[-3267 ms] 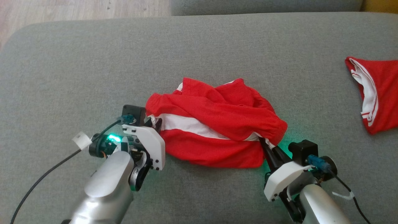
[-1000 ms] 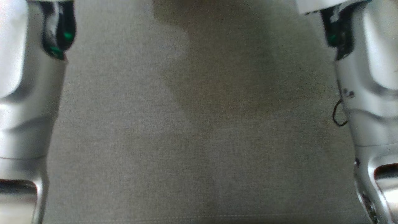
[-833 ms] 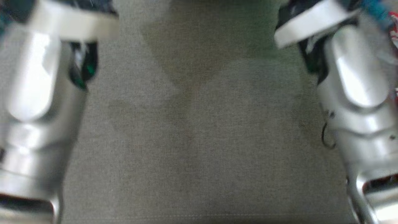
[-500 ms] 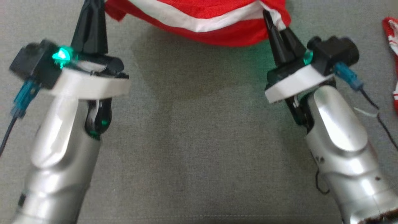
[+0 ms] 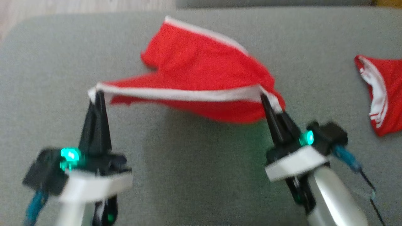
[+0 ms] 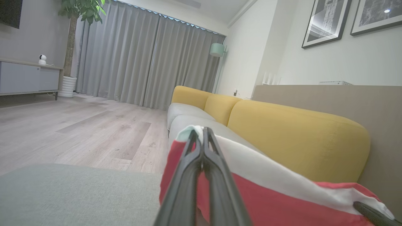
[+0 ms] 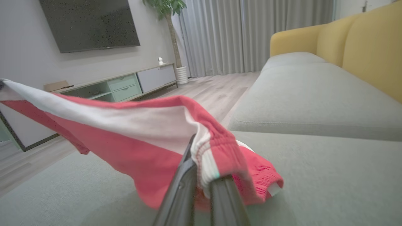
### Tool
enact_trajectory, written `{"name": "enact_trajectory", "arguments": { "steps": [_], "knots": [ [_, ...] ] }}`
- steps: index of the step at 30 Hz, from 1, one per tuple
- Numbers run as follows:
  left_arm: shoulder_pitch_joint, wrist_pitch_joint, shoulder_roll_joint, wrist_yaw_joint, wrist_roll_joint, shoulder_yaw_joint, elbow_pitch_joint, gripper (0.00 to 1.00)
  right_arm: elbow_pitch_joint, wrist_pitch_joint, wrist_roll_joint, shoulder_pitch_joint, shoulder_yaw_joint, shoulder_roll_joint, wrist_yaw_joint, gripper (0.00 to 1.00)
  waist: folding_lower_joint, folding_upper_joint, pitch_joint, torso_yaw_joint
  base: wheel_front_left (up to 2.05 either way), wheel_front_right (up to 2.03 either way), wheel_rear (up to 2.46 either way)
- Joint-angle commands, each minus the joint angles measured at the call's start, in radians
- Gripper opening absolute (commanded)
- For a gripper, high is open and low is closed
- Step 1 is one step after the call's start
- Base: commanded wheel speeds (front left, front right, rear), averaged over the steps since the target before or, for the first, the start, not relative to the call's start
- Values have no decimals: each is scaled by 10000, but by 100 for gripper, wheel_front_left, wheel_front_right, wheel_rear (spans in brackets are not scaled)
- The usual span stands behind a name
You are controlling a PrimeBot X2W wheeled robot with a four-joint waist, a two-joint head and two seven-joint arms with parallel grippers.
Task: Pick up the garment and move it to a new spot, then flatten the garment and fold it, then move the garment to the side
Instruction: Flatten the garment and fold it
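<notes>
The garment [image 5: 201, 67] is a red cloth with a white band, stretched in the air above the grey cushion [image 5: 201, 175]. My left gripper [image 5: 100, 94] is shut on the white band's left end, and my right gripper [image 5: 263, 97] is shut on its right end. The far part of the cloth trails back and up over the cushion. In the left wrist view the shut fingers [image 6: 201, 150] pinch the white edge of the garment [image 6: 270, 194]. The right wrist view has the garment [image 7: 135, 138] draped from my pinched fingers [image 7: 201, 175].
A second red and white garment [image 5: 383, 94] lies at the cushion's right edge. Wooden floor [image 5: 62, 6] lies past the far left corner. The wrist views take in a yellow sofa back [image 6: 295, 135], grey curtains and a TV cabinet [image 7: 125, 84].
The head camera has swung back up to the cushion. Both grippers have lifted the garment off the cushion and pulled it out wide between them; it was a crumpled heap before.
</notes>
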Motion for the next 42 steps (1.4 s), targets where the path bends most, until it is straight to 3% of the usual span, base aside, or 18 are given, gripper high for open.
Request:
{"name": "enact_trajectory", "arguments": {
  "steps": [1,5,10,16,22,30,42],
  "knots": [
    [2,-40,96,-19,87,407,-467,0,-473,56,49,144,94,128,37,0,4,0,-640,18,0,0,0],
    [1784,265,257,122,213,176,-1632,0,-1958,850,-149,2076,-490,106,37,0,4,0,-1207,-227,0,0,0],
    [2702,776,435,314,209,102,-2491,0,-3095,1498,-300,3143,-824,46,37,0,4,0,-1215,-481,0,0,0],
    [2701,1020,424,337,-101,134,-2571,0,-3421,2039,-220,3622,-879,86,37,0,4,0,-895,-691,0,0,0],
    [1357,1085,795,-23,-175,119,-1199,0,-2559,1977,43,2930,-666,197,37,0,4,0,-168,-836,0,0,0],
    [-1868,1478,1281,-343,113,-401,916,0,-1248,1701,216,1283,-751,255,37,0,4,0,1114,-1180,0,0,0],
    [-5386,1205,1086,-451,511,-1254,4615,0,687,797,894,-906,-465,260,37,0,4,0,2584,-1655,0,0,0]
  ]
}}
